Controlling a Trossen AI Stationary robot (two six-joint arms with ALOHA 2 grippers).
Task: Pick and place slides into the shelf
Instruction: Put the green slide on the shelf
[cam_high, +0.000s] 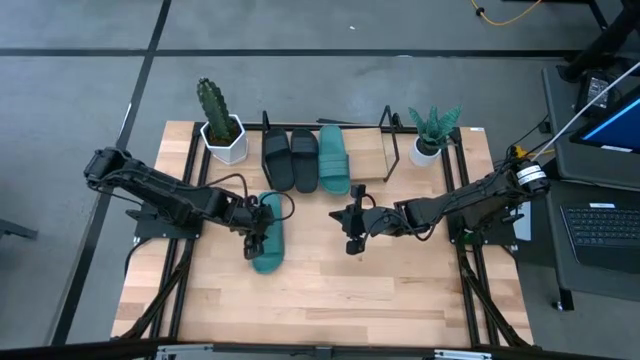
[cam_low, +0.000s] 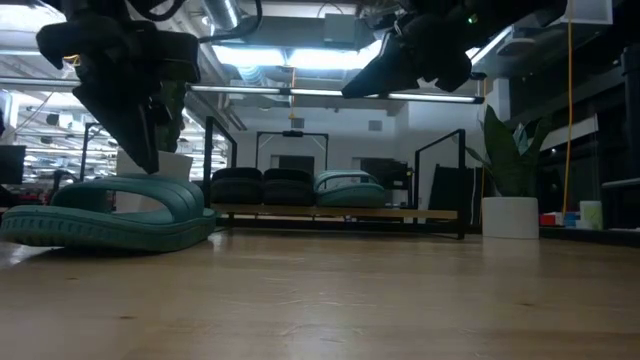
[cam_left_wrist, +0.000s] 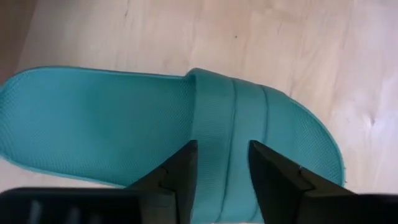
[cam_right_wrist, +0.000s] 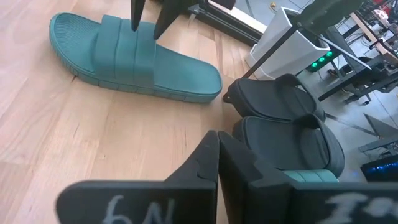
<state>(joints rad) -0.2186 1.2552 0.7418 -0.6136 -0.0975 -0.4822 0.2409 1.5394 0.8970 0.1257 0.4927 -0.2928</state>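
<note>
A teal slide (cam_high: 270, 242) (cam_left_wrist: 106, 124) (cam_right_wrist: 180, 74) lies sole down on the wooden table, left of centre. My left gripper (cam_high: 255, 236) (cam_left_wrist: 222, 171) (cam_low: 150, 160) points steeply down over its strap (cam_left_wrist: 217, 112). It is open, and its fingertips stand close above the strap; I see no touch. The shelf (cam_high: 370, 165) (cam_low: 340, 212) at the table's far edge holds two black slides (cam_high: 290, 158) (cam_right_wrist: 286, 118) and another teal slide (cam_high: 333, 160), side by side on its board. My right gripper (cam_high: 350, 228) (cam_right_wrist: 216, 146) hangs shut and empty above the table's middle.
A white pot with a cactus (cam_high: 224, 135) stands at the shelf's left end, and a white pot with a leafy plant (cam_high: 428, 148) at its right end. Bare board shows on the shelf to the right of the teal slide. The near half of the table is bare wood (cam_high: 330, 300).
</note>
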